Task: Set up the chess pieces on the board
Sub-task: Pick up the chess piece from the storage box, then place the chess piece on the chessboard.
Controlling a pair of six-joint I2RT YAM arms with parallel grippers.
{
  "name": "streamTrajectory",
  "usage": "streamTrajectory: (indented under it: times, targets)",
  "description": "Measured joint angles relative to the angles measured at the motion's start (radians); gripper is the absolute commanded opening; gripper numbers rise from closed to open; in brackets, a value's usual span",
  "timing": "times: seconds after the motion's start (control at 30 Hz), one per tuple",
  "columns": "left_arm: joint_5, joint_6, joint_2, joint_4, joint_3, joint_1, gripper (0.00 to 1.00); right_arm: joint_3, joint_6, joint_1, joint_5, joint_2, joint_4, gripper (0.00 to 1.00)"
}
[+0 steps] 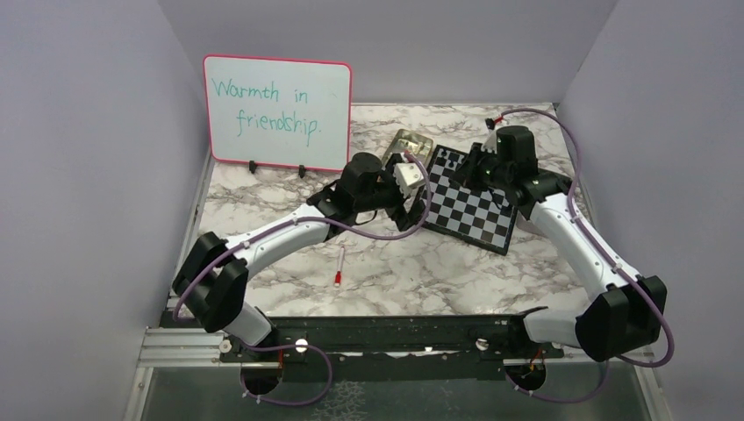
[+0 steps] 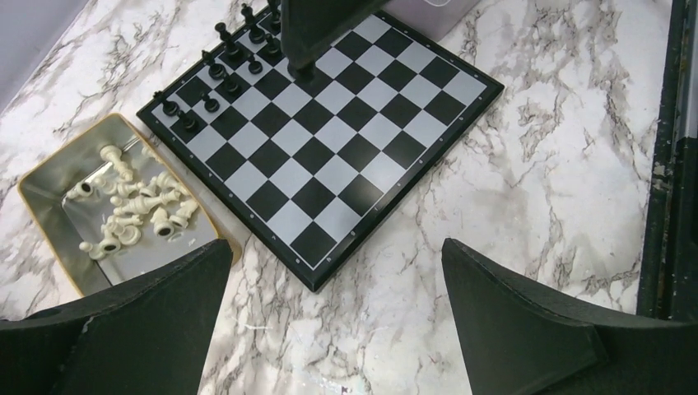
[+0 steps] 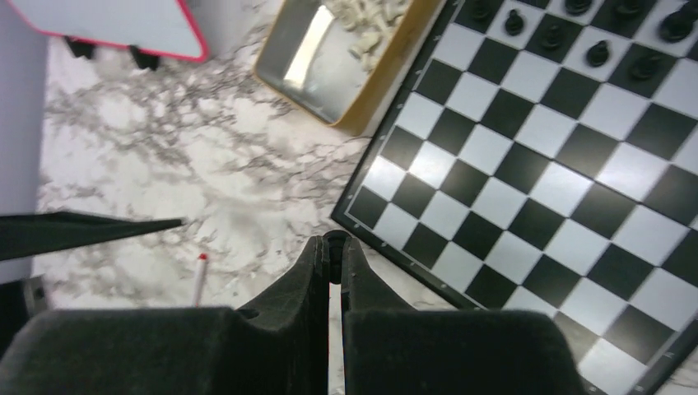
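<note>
Reaches in with both arms over a marble table [image 2: 543,148]. Has the left gripper [image 2: 333,255] spread to its widest, with nothing between the two black fingers [image 2: 140,329], and hangs it above the marble just off the near-left corner of the board [image 2: 346,156]. Has the right gripper [image 3: 334,247] drawn in to a thin slit, pinching a small rounded black knob at the tips, by its look the head of a black chessman [image 3: 334,236]; cannot tell which kind. Brings those fingers down over the far part of the board, just beside the black chessmen [image 2: 216,70] standing there. Finds the board right of centre on the table, lying flat and turned at an angle to the table's edges. Counts two uneven rows of black men along its far end, upright, each on its own square, with gaps among them. Finds the cream chessmen [image 2: 144,210] off the board, heaped together, most on their sides, in a shallow metal tin [image 2: 53,173] with a gold rim, just beside the board's left edge toward its far corner. Sees at the far left a pink-framed whiteboard [image 1: 277,110] propped upright on small black feet, with "Warmth in friendship." in green writing. Sees a slim white marker [image 1: 339,266] with a red tip lying on the marble near the middle of the table, well apart from the board and nearer than the left gripper.
</note>
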Motion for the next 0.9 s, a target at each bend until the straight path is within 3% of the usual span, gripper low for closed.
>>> streamTrajectory:
  times: [0.37,0.63,0.9]
  targets:
    - [-0.141,-0.082,-0.3,-0.094,-0.2,0.0,0.99,0.13,-0.095,-0.033,0.279,0.164,-0.143,0.02]
    - [-0.401,-0.231,-0.399,-0.197,-0.237,0.0,0.99,0.235,-0.127,-0.11,0.338,0.382,-0.211,0.04]
    - [-0.407,-0.282,-0.436,-0.257,-0.288,0.0,0.99,0.333,-0.152,-0.232,0.341,0.525,-0.241,0.05]
